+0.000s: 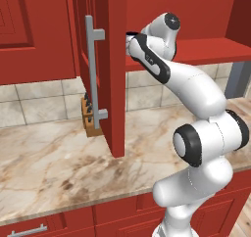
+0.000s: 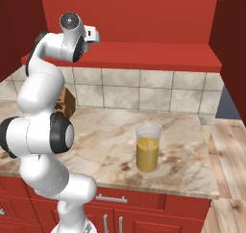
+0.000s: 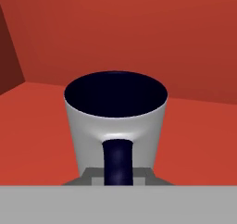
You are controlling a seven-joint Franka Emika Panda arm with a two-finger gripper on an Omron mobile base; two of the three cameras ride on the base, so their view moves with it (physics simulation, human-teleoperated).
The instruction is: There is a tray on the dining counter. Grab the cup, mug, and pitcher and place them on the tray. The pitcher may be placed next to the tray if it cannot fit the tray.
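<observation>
Tool clamped on the mug's handle inside the red cabinet

The tool grips the dark handle of the grey mug, which stands upright on the red cabinet shelf. Below, the pitcher of orange liquid stands on the marble tabletop, with a knife block by the open cabinet door.

shelf: mug upright | counter: pitcher, knife block

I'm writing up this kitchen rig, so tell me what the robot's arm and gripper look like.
The arm is glossy white, built of rounded, tube-like segments with black bands and dark round caps at the joints. The gripper shows grey finger tips. No cables are visible.
</observation>
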